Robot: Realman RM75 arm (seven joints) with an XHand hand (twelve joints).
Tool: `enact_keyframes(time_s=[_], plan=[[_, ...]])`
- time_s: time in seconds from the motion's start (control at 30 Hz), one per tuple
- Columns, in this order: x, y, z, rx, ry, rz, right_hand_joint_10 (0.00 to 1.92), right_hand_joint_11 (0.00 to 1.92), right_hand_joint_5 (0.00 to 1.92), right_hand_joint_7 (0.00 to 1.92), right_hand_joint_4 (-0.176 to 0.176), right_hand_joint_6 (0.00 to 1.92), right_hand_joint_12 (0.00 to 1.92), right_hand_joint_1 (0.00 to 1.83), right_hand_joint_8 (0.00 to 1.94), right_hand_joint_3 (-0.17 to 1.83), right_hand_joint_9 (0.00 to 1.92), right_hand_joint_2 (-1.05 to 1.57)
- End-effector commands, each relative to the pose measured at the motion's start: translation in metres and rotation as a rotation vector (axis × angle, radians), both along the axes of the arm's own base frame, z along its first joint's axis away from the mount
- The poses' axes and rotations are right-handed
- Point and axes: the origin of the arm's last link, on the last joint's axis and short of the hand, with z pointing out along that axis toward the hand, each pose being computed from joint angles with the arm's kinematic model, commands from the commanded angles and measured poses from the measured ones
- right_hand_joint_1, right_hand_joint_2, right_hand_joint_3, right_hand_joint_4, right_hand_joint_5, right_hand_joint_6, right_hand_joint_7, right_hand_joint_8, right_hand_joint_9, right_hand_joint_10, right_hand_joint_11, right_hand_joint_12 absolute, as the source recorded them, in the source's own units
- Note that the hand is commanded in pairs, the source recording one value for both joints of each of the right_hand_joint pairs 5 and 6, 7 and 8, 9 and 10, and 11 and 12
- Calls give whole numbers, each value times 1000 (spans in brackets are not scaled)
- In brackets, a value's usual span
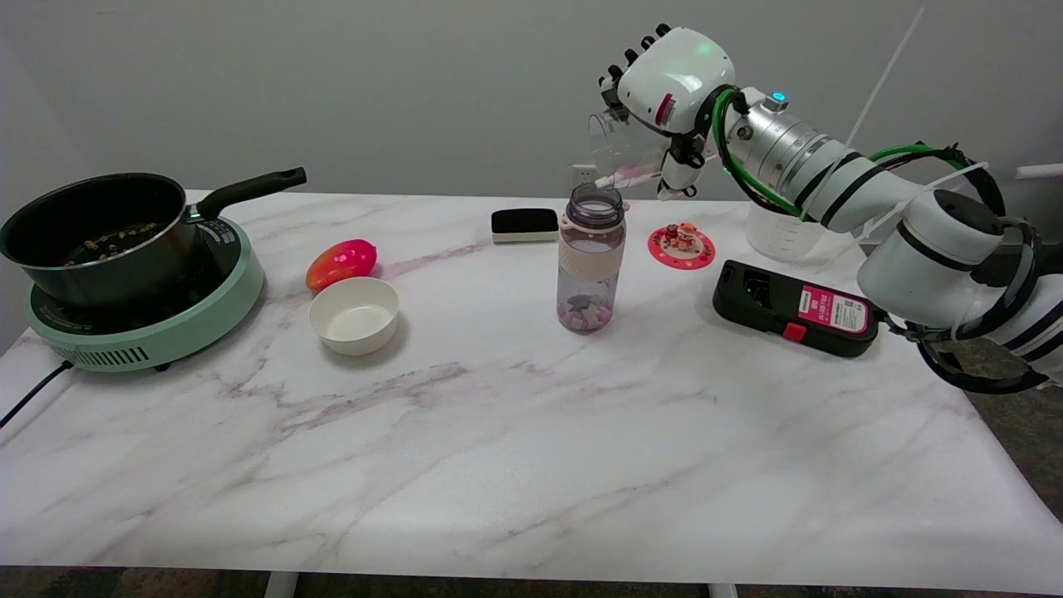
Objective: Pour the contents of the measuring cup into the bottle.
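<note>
A clear measuring cup is held in the air by the right hand, the fingers being wrapped around it. The cup is tipped on its side, mouth toward the picture's left, just above and slightly right of the open mouth of 1 clear bottle. The bottle is stood upright near the middle of the marble surface, and small pink and pale pieces are seen at its bottom.

A second clear measuring cup with faint printed marks, too small to be read, is stood at the back right, partly hidden by the arm. On 1 black device a pink label with white writing is carried; the writing cannot be read. 1 round red coaster with small figures on it is placed between the bottle and that cup. 1 black eraser block, 1 red-orange fruit and 1 white bowl are also laid out. At the left, 1 black saucepan is set on 1 green induction cooker.
</note>
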Motion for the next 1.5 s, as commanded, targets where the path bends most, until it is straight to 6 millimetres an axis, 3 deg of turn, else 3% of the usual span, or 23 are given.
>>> enact_keyframes(time_s=[0.03, 1.5], plan=[[-3, -4, 4, -27, 62, -8, 1415, 1307, 1920, 1694, 0, 1920, 1307, 1289, 1694, 420, 1415, 1436], [-1, -2, 4, -34, 158, 25, 1406, 1308, 1920, 1692, 0, 1920, 1308, 1289, 1692, 446, 1406, 1427]])
